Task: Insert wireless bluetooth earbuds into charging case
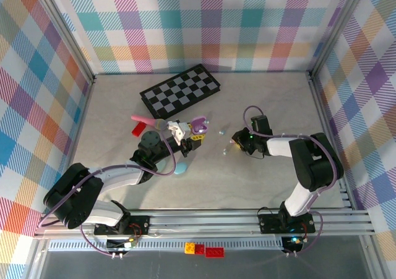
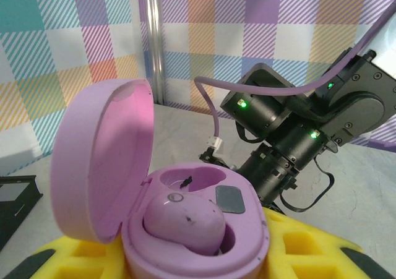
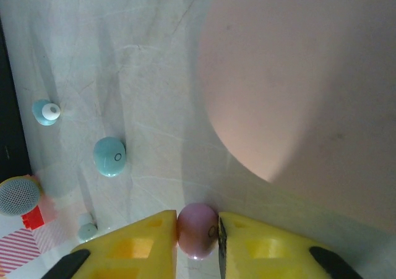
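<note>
Because the pink earbud (image 3: 198,232) is such a tiny, glossy, rounded thing, I'd reckon it weighs almost nothing and would squirt out sideways under a hard or off-centre squeeze. From where I stand, the right gripper (image 3: 197,223) has its yellow fingertips (image 3: 154,236) pinching that bud from either side, low against the table (image 3: 154,75). The hold looks to be across its widest part, which seems the sensible place; nearer the tip it would likely roll free. Across from it, the left gripper (image 1: 185,135) is clamped around the base of the purple charging case (image 2: 198,242), open side up, with the lid (image 2: 102,161) swung back and standing on its hinge. One earbud (image 2: 185,220) already sits in the near well; the well (image 2: 185,181) behind it looks empty, though I can't be sure from this angle. The case is hard plastic, stiff enough to take the clamp, but I'd guess its hinge is the weak spot, so pushing against the lid seems unwise. Three bluish earbuds (image 3: 109,156) lie loose on the table, apart from the pinched one, and a blue oval case (image 1: 181,167) rests near the left arm. The bud will probably need turning to match its well.
</note>
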Tool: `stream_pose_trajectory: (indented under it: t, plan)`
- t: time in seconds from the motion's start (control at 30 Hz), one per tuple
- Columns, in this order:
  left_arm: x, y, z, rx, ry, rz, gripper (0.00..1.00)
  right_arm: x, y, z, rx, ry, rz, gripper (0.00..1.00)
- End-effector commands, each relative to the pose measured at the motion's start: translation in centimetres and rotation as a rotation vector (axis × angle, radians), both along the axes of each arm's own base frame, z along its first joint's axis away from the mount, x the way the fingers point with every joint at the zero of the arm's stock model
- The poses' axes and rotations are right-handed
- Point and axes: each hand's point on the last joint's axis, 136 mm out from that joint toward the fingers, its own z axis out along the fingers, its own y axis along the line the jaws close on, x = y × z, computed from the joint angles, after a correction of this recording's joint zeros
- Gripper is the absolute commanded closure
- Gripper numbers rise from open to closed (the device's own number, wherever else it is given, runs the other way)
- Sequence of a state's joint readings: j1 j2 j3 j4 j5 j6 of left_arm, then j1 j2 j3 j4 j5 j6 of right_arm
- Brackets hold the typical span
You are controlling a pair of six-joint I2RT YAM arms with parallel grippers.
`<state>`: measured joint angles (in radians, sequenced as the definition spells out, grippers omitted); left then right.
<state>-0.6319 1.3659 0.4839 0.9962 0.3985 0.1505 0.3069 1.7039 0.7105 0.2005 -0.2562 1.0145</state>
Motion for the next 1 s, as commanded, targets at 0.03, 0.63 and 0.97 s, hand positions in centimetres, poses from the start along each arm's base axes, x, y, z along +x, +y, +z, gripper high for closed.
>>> stream_pose_trajectory:
  t: [0.03, 0.63, 0.97]
  plan:
    - [0.2, 0.2, 0.9, -0.018, -0.035, 0.006, 0.72, -1.6, -0.7, -2.3, -0.100, 0.085, 0.050, 0.80]
    - [1.3, -0.5, -1.1, 0.031, -0.014, 0.011, 0.72, -2.4, -0.8, 4.9, -0.284, -0.137, 0.230, 0.81]
    - [2.2, -1.2, -1.8, 0.036, -0.011, 0.006, 0.72, -4.8, -0.2, 10.2, -0.448, -0.339, 0.393, 0.80]
